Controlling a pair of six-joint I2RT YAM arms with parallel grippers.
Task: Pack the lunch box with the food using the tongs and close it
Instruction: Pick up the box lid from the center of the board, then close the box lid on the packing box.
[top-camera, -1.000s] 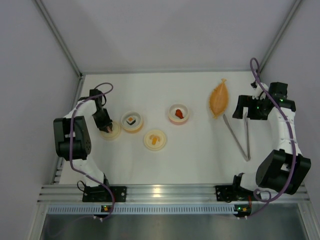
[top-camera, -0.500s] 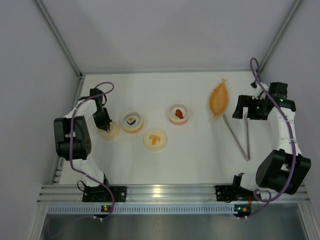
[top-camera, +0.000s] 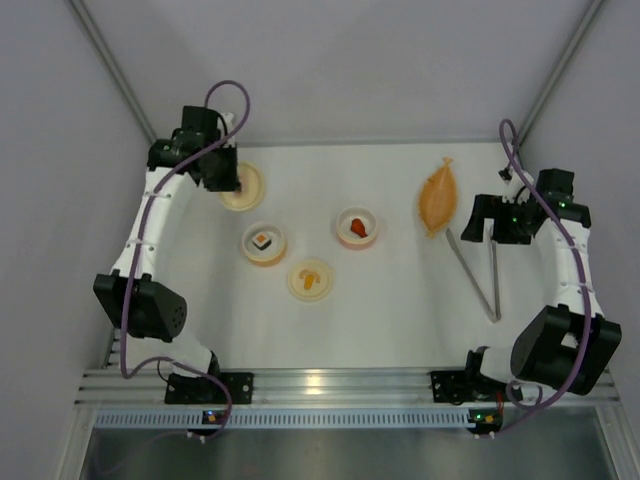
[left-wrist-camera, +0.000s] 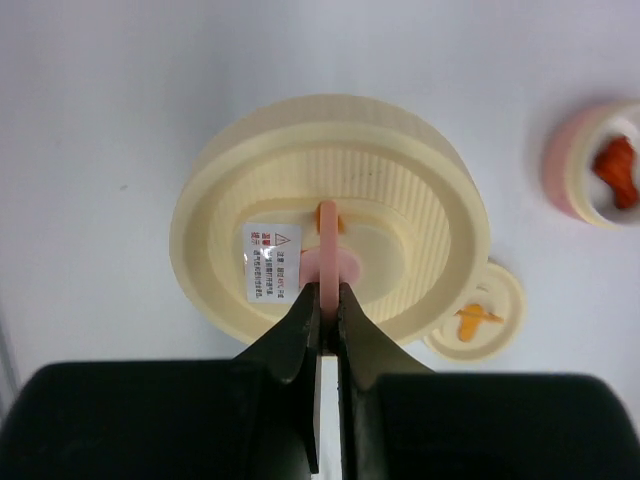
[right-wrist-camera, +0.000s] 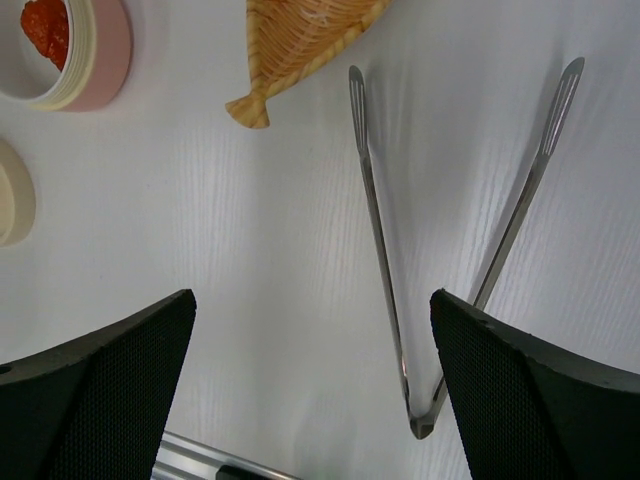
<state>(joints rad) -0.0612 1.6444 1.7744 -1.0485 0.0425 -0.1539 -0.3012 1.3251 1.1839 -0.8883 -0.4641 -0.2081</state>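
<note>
My left gripper (left-wrist-camera: 328, 290) is shut on the pink tab (left-wrist-camera: 327, 245) of a cream round lunch box part (left-wrist-camera: 400, 170), holding it above the back left of the table (top-camera: 243, 186). The sushi roll (top-camera: 262, 241) sits in an orange-rimmed bowl, and the red piece (top-camera: 357, 224) in a pink bowl (right-wrist-camera: 105, 50). The silver tongs (top-camera: 482, 272) lie on the right with their tips toward the back. My right gripper (right-wrist-camera: 315, 380) hangs open above the tongs (right-wrist-camera: 385, 260), whose joined end is near its right finger.
An orange leaf-shaped dish (top-camera: 439, 195) lies just behind the tongs' tips. A cream lid with an orange shape on it (top-camera: 310, 279) rests in front of the two bowls. Grey walls close in the table on three sides.
My left gripper closed on the cream part's pink tab at the middle left, then lifted it and carried it to the back left. The right arm has barely moved.
</note>
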